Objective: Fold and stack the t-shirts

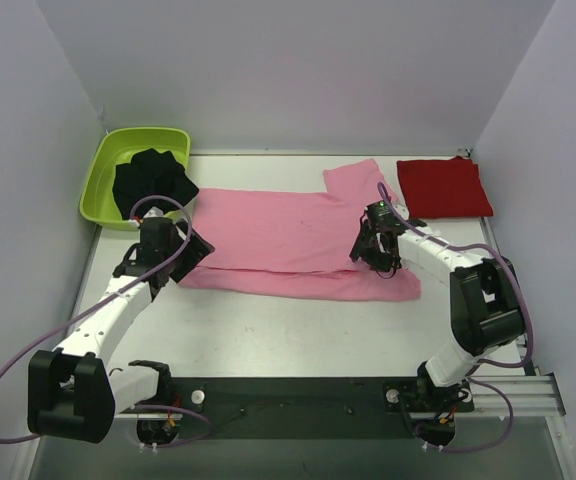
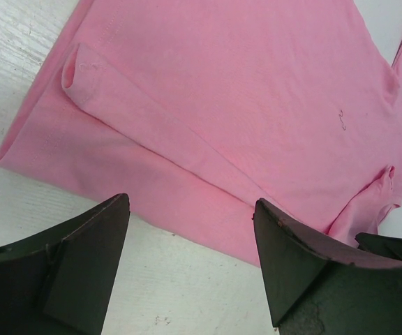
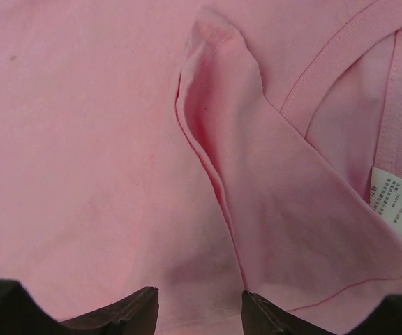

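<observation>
The light pink t-shirt (image 1: 288, 240) lies spread flat across the middle of the table, with its near edge folded over and one sleeve pointing to the back. The deep red t-shirt (image 1: 443, 187) sits folded at the back right. My left gripper (image 1: 193, 255) hovers open at the pink shirt's left end (image 2: 243, 91). In the left wrist view that gripper (image 2: 190, 202) has bare table and the shirt's hem between its fingers. My right gripper (image 1: 378, 262) is down on the shirt's right part near the collar. Its jaws (image 3: 199, 292) stand part-way apart, with pink cloth (image 3: 117, 139) and a fold line between them.
A lime green tub (image 1: 103, 165) at the back left holds a black cloth (image 1: 153, 180). Grey walls close in the table on three sides. The shirt's white label (image 3: 396, 202) shows inside the collar at the right.
</observation>
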You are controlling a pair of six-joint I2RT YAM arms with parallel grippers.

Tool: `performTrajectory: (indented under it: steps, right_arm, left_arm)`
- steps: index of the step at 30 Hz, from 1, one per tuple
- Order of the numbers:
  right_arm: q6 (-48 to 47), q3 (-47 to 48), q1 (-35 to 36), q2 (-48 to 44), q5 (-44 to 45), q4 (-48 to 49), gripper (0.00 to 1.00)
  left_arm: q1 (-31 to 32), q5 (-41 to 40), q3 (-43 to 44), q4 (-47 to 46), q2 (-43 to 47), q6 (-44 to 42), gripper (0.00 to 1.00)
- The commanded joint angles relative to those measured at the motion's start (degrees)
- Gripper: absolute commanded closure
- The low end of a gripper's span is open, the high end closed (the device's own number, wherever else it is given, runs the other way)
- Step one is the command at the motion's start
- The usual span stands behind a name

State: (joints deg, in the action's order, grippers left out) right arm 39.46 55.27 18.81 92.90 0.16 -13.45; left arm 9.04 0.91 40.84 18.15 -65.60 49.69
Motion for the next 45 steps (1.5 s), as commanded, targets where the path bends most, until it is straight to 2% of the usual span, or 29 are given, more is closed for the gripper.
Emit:
performTrajectory:
  steps: [1, 16, 21, 25, 30, 37, 45]
  right_arm:
    - [-0.9, 1.4, 0.0, -1.1, 2.3, -1.6, 0.5]
    - [-1.7, -1.1, -0.9, -2.1, 4.8, -2.8, 0.55]
    - [-1.7, -1.4, -1.0, -1.6, 4.8, -2.4, 0.63]
    - [-1.2, -1.4, -0.9, -0.6, 4.3, -2.0, 0.77]
    - [-1.1, -1.2, -1.0, 0.2, 4.0, -1.8, 0.81]
    - [-1.0, -0.9, -0.9, 1.1, 3.6, -1.5, 1.0]
    - [-0.9, 1.8, -0.4, 0.5, 2.9, -1.9, 1.0]
  left_arm:
    - [0.1, -0.5, 1.6, -1.4, -0.7, -1.0, 0.19]
    - [0.2, -0.3, 0.4, -2.7, -0.9, -0.5, 0.19]
    - [0.2, -0.4, 0.2, -2.7, -1.0, -0.6, 0.19]
    - [0.2, -0.5, 0.2, -2.5, -0.9, -0.6, 0.19]
    - [0.1, -0.6, 0.1, -2.2, -0.8, -0.7, 0.19]
    - [0.1, -0.5, -0.1, -2.2, -0.8, -0.8, 0.19]
    - [0.1, -0.5, -0.1, -2.2, -1.0, -1.1, 0.19]
